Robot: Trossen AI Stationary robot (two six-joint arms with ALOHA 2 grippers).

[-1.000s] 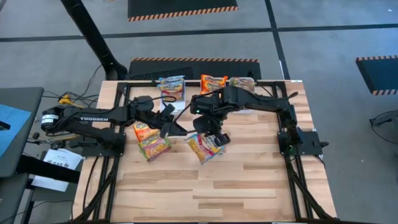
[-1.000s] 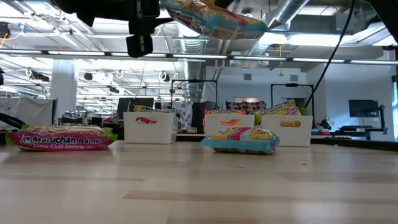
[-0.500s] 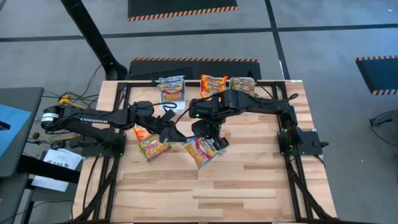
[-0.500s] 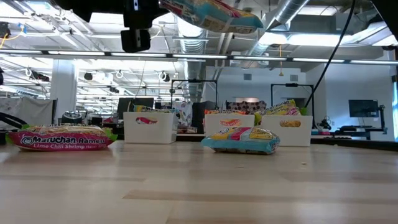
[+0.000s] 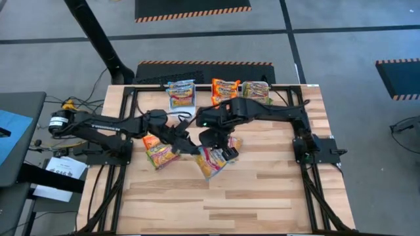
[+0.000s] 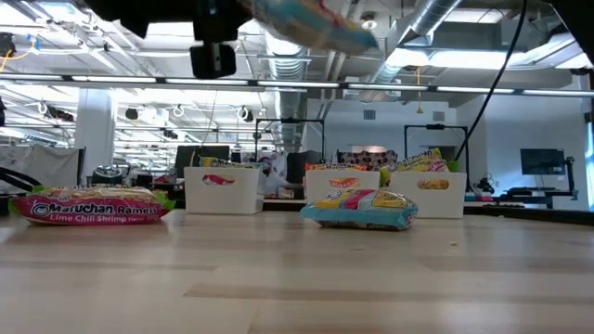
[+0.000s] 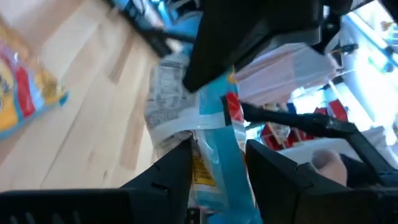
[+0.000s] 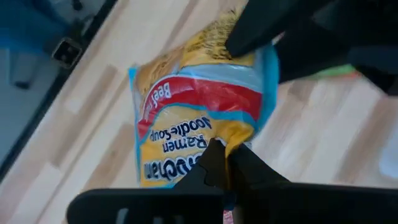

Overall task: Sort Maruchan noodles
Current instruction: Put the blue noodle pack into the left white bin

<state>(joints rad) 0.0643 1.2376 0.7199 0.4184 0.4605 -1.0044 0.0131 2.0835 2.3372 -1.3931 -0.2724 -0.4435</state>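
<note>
Hanging above the middle of the worktop (image 5: 262, 190), a blue-edged beef packet (image 8: 199, 118) is pinched by one gripper only: the right gripper (image 8: 225, 163) has its fingers closed tight on one edge, and the left gripper (image 7: 217, 158) stands narrowly parted around the opposite blue edge, its fingers not closed on the wrapper. From above, the two arms meet over this packet (image 5: 211, 160). By my reading, a handover between arms is in hand (which arm gives and which takes is unclear). The next move calls for one gripper to come away cleanly while the other has the packet pinched, then a carry to the matching bin.

On the worktop nearer the left arm lies a lime chili shrimp packet (image 6: 91, 206), and toward the middle another blue-edged packet (image 6: 358, 211). Farther back, along the far edge, three white bins (image 6: 221, 189) stand in a row, each already holding packets.
</note>
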